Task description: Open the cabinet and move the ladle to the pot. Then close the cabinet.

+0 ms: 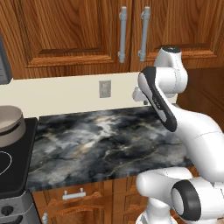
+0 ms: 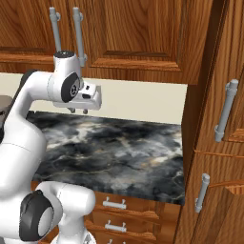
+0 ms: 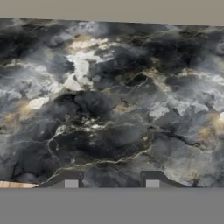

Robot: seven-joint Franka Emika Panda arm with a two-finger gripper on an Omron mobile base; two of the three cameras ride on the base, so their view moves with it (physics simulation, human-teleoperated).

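From my remote seat I see the reddish-brown wooden wall cabinet with raised-panel double doors (image 1: pixel 78 30) closed, its two long vertical grey metal bar handles (image 1: pixel 123 34) standing side by side at the seam where the doors meet. It hangs above a cream backsplash carrying a small grey wall outlet (image 1: pixel 104 89). Below lies the dark marble counter with pale grey and gold veining (image 1: pixel 105 144). The tool (image 2: pixel 78 110) hovers over the front part of that counter, below the cabinet handles and apart from them, pointing downward; its two short dark fingertips (image 3: pixel 71 179) stand apart with a moderate gap, with nothing between them and veined stone under them. At the left edge of the left base view, a round grey metal vessel with a pale beige inside (image 1: pixel 9 123) sits on a black stovetop (image 1: pixel 13 166) just beside the counter; its handle is out of frame, so I cannot tell for sure whether it is the pot. Low wooden drawers with small horizontal grey handles (image 2: pixel 114 204) run under the counter, and a tall wooden unit with grey bar handles (image 2: pixel 226 109) stands to the right.
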